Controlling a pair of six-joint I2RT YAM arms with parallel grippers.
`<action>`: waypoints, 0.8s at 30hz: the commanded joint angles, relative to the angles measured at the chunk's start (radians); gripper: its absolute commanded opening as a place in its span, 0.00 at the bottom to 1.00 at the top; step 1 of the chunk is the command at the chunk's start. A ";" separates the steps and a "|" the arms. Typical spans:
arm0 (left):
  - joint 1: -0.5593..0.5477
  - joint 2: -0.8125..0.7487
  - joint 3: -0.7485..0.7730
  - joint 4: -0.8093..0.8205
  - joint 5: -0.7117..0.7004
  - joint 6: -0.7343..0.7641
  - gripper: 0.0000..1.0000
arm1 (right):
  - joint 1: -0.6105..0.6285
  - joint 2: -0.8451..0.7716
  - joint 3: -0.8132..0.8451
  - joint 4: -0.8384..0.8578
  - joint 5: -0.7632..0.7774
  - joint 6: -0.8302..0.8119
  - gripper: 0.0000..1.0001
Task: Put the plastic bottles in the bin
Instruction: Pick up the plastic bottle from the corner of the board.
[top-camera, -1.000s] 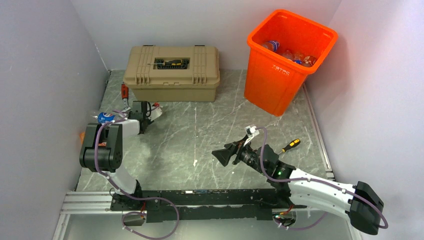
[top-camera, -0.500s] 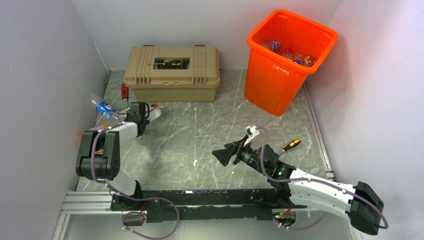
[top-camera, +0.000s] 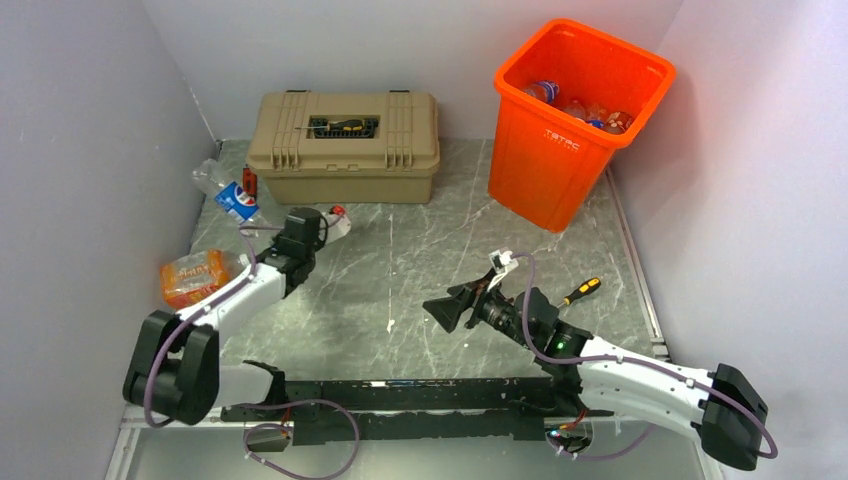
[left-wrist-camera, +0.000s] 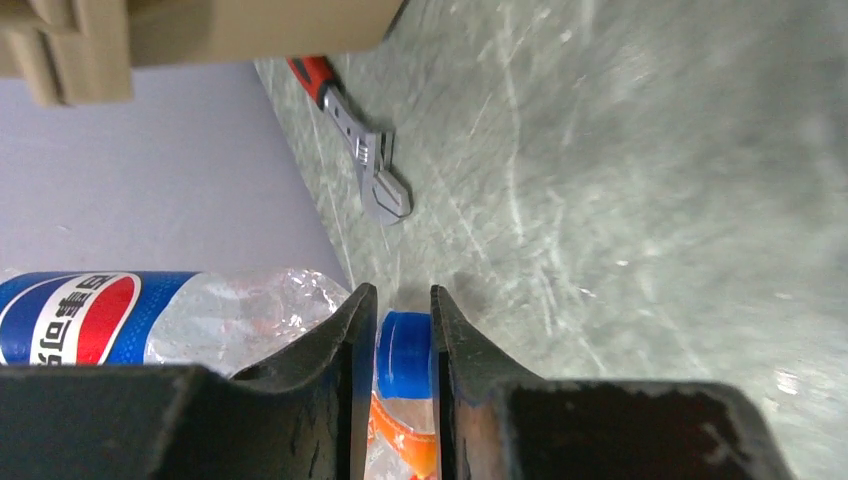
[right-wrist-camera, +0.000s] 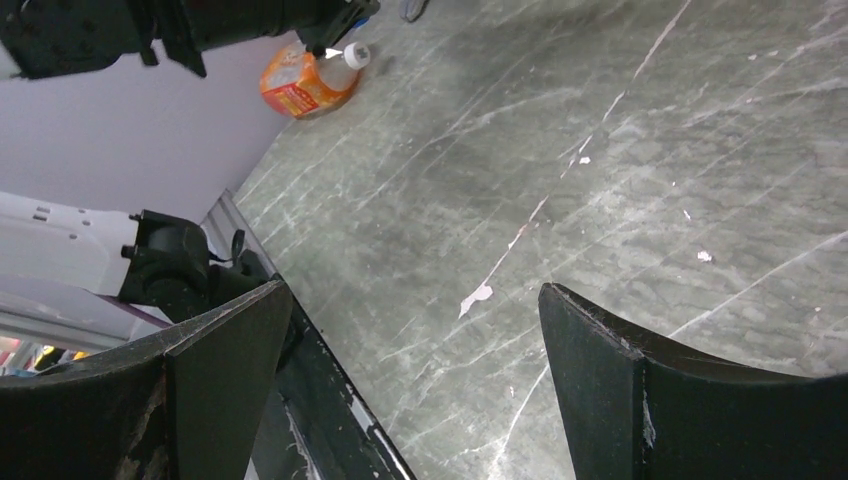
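My left gripper (top-camera: 318, 225) (left-wrist-camera: 395, 295) is shut on a Pepsi-labelled bottle (top-camera: 337, 222) in front of the toolbox. The bottle's blue cap (left-wrist-camera: 405, 350) fills the narrow gap between the fingers. The Pepsi-labelled bottle (top-camera: 232, 198) (left-wrist-camera: 100, 318) is held in the air by the left wall. An orange-wrapped bottle (top-camera: 192, 278) (right-wrist-camera: 305, 88) lies nearer, beside the left arm. The orange bin (top-camera: 545, 160) stands at the back right with several bottles (top-camera: 575, 105) inside. My right gripper (top-camera: 440, 312) (right-wrist-camera: 415, 287) hangs open and holds nothing, low over the table's middle.
A tan latched toolbox (top-camera: 345, 150) (left-wrist-camera: 200, 30) sits at the back left. A red-handled wrench (top-camera: 249, 182) (left-wrist-camera: 365, 155) lies at its left corner. A yellow-handled screwdriver (top-camera: 582, 290) lies right of the right arm. Walls close in on three sides.
My left arm has stretched out and its gripper has moved right with the Pepsi bottle, jaws closing on it. The Pepsi bottle was lifted off the table. The orange-wrapped bottle is now uncovered.
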 joint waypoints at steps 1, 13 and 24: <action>-0.201 -0.105 0.030 -0.157 -0.189 -0.172 0.00 | 0.005 -0.043 0.077 -0.018 0.042 -0.050 0.99; -0.975 -0.136 0.158 -0.327 -0.566 -0.315 0.00 | -0.005 -0.238 0.361 -0.457 0.133 -0.184 0.99; -1.264 -0.093 0.001 0.237 -0.533 0.067 0.00 | -0.008 -0.022 0.928 -0.827 -0.104 -0.307 1.00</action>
